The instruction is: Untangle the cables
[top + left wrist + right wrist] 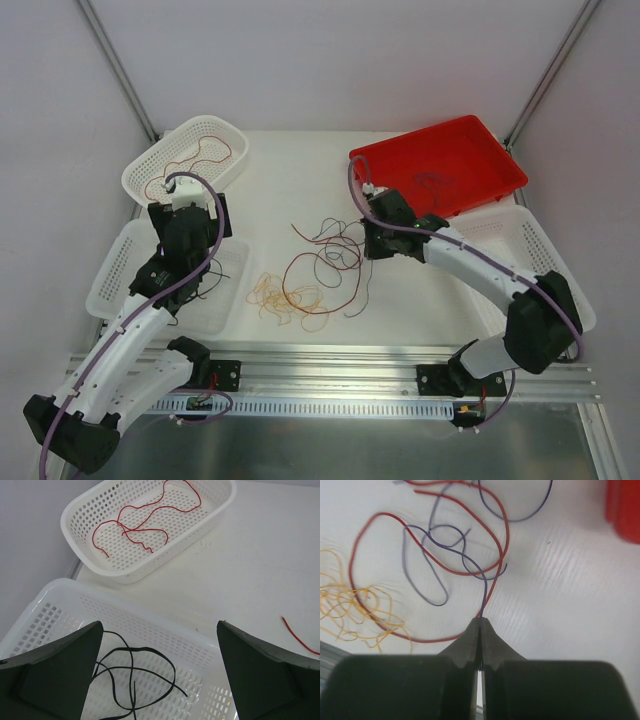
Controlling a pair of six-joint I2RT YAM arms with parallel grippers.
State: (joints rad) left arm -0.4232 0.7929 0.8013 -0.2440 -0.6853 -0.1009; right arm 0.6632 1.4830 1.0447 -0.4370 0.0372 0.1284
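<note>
our right claw [480, 625] is pinched shut on the purple cable [485, 589] so we can prob pull it free of the red cable [506, 530] just ahead; left claw [160, 647] gapes wide, empty.

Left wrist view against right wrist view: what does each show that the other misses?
Only the left wrist: the left gripper, jaws wide apart, over a near basket holding a black cable, and a far basket holding a red cable. Only the right wrist: the right gripper, jaws shut on a purple cable, plus yellow strands and a red tray. Both: the white table, with loose red cable on it.
</note>
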